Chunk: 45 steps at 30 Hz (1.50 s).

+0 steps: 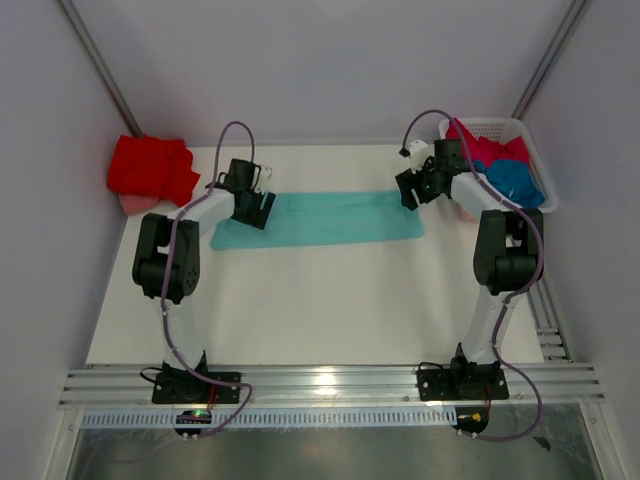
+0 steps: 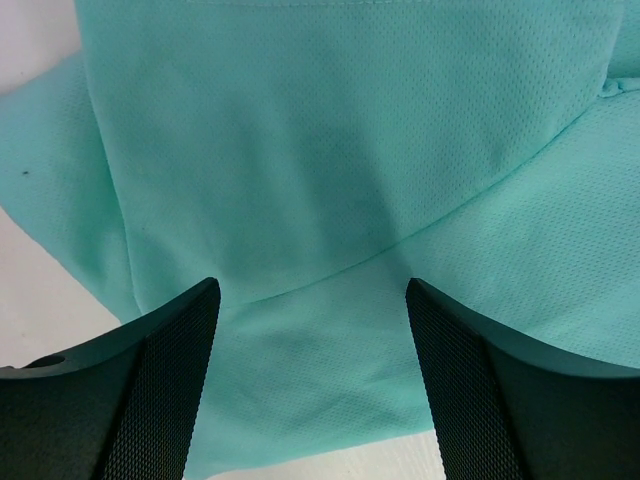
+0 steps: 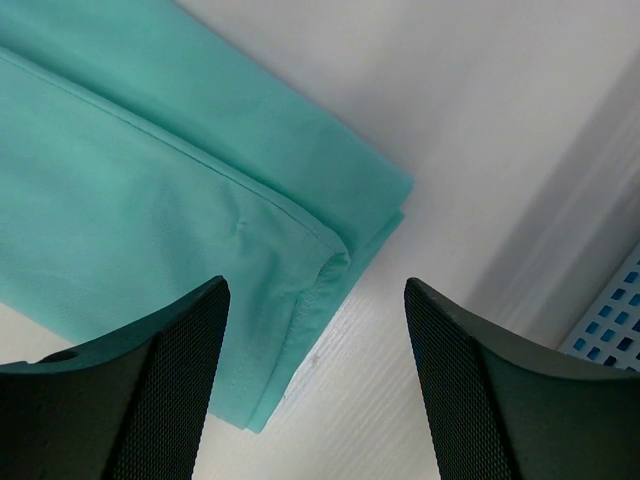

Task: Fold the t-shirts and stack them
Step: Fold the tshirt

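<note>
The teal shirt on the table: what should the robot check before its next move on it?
1. Mint-teal t-shirt lies flat as a long folded strip: ok.
2. Left gripper open over the strip's left end: ok.
3. Right gripper open over the folded right-hand corner: ok.
4. Either gripper's fingers touching the cloth: cannot tell.
5. Other shirts out of the way: ok. The red t-shirt sits at the far left corner, and the blue t-shirt and pink t-shirt are in the white basket.
</note>
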Motion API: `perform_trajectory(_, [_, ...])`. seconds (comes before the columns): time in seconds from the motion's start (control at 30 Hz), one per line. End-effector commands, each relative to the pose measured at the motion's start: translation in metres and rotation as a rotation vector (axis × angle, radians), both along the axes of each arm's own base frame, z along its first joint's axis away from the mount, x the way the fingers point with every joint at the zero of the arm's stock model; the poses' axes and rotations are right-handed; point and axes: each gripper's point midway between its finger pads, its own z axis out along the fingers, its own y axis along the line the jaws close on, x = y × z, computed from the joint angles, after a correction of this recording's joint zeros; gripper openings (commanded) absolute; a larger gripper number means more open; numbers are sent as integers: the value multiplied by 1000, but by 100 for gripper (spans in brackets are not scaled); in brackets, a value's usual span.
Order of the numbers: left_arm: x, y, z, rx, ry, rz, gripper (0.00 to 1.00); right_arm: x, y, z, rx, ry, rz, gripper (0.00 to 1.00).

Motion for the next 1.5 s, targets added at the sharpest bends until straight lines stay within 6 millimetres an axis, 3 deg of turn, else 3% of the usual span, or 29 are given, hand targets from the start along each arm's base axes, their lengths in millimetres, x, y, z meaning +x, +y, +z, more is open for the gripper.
perform_trajectory(0.0, [14, -10, 3, -41, -30, -21, 77, 16, 5, 8, 31, -22, 20, 75])
perform_trajectory(0.27, [13, -17, -9, -80, 6, -48, 77, 11, 10, -9, 36, 37, 56, 75])
perform_trajectory(0.47, [23, -19, -3, -114, 6, -47, 77, 2, 12, -12, 44, 101, 79, 75])
perform_trajectory(0.7, [22, -23, -6, -149, 49, -70, 77, -6, 10, -24, 34, 182, 66, 75])
perform_trajectory(0.87, [20, -22, -3, -155, 57, -75, 77, -10, 12, -15, 42, 181, 67, 75])
perform_trajectory(1.07, [18, -13, -4, -150, 72, -68, 76, -9, 21, 9, 71, 158, 91, 75])
perform_trajectory(1.23, [18, -8, -3, -146, 74, -63, 76, -13, 18, -12, 55, 235, 76, 75])
perform_trajectory(1.47, [22, -8, 6, -167, 64, -63, 76, -37, 12, -39, 38, 374, 10, 75])
